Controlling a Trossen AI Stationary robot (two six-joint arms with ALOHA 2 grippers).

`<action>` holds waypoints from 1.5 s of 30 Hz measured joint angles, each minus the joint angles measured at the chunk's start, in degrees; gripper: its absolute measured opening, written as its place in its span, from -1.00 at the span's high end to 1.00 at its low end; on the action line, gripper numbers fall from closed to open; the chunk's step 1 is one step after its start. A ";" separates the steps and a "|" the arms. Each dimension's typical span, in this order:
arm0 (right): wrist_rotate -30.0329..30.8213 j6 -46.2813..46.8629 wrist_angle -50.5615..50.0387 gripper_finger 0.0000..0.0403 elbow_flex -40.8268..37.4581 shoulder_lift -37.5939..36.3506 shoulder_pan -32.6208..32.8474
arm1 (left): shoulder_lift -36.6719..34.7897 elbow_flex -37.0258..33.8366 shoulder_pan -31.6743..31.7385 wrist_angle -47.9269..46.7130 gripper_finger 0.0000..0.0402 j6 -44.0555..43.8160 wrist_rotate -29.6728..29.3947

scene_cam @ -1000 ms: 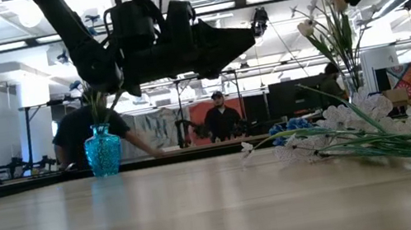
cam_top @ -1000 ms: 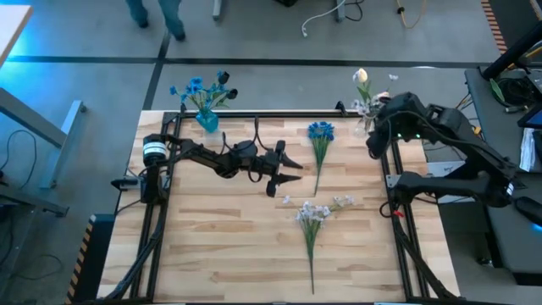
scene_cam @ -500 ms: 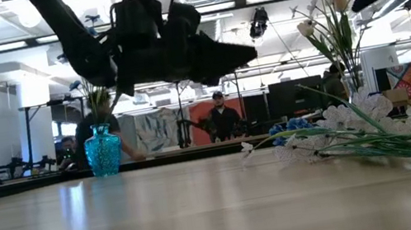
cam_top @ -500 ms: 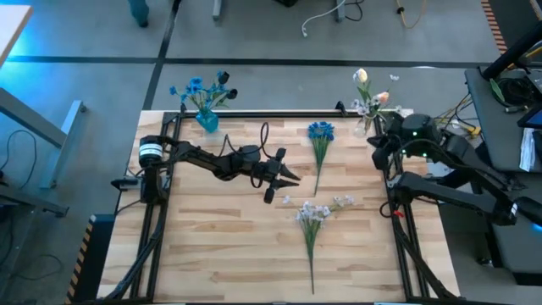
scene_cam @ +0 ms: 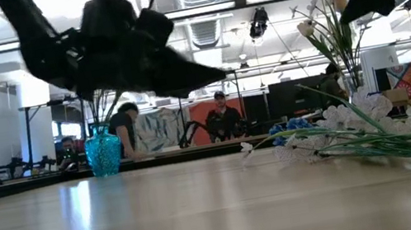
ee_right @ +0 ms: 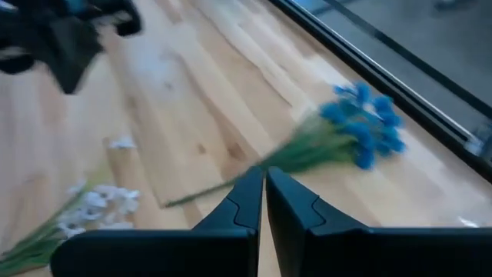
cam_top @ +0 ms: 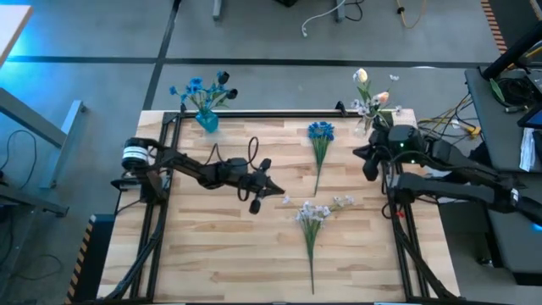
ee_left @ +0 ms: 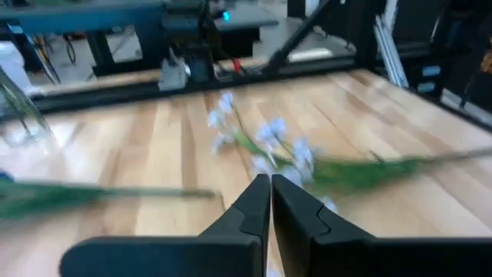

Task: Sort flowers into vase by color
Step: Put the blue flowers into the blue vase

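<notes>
A blue sprig (cam_top: 320, 134) lies on the table right of centre, blossoms toward the far edge; it also shows in the right wrist view (ee_right: 360, 127). A white-lilac sprig (cam_top: 313, 212) lies nearer, stem toward the near edge, and shows in the left wrist view (ee_left: 265, 142). A blue vase (cam_top: 207, 121) with blue flowers stands at the far left. A clear vase (cam_top: 366, 119) with a tulip bud and white blossoms stands at the far right. My left gripper (cam_top: 275, 191) hovers shut and empty left of the white-lilac sprig. My right gripper (cam_top: 366, 165) hovers shut and empty right of the blue sprig.
A black metal frame (cam_top: 254, 114) runs along the table's far, left and right edges. Bare wood lies at the near left (cam_top: 212, 254). People sit in the room behind the table (scene_cam: 223, 120).
My left gripper has drawn back toward the table's left and near edges and come lower, closing. My right gripper has moved from beside the clear vase toward the near edge, coming alongside the blue sprig. The flowers have kept still.
</notes>
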 joint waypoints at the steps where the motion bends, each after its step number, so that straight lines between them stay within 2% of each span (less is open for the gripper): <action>1: 0.02 0.31 1.34 0.94 -0.42 0.01 1.43 | -0.75 -1.26 -0.41 -0.43 1.00 0.00 -0.30; 9: 0.60 0.97 21.16 0.94 -8.18 3.04 12.29 | -9.66 -10.43 -3.87 -0.40 1.00 -0.38 -1.75; 13: 1.61 1.94 31.78 0.93 -12.12 6.88 15.66 | -15.33 -15.41 -5.73 -0.18 1.00 -1.98 -1.79; 16: 1.93 2.92 35.23 0.86 -13.56 10.52 17.13 | -18.88 -18.98 -7.30 -0.41 1.00 -3.75 -2.64; 20: 6.53 8.02 35.09 0.62 -13.57 15.77 17.91 | -22.93 -22.89 -9.76 -2.50 1.00 -5.81 -8.30; 26: 17.69 23.44 35.28 0.13 -13.56 24.63 17.43 | -27.13 -26.82 -12.72 -3.61 1.00 -10.93 -14.09; 30: 18.58 30.18 34.54 -0.10 -12.35 31.13 15.62 | -28.42 -27.48 -14.21 -3.87 1.00 -12.31 -16.49; 35: 18.71 33.72 34.00 -0.16 -9.10 39.96 13.39 | -28.62 -27.56 -14.71 -4.17 1.00 -12.74 -16.85; 40: 19.80 36.62 29.60 -0.12 -4.63 48.50 11.05 | -28.38 -27.60 -14.75 -4.27 1.00 -14.16 -19.04; 45: 19.08 36.49 29.79 -0.08 -0.75 55.87 9.93 | -28.23 -27.63 -14.75 -4.47 1.00 -15.50 -19.78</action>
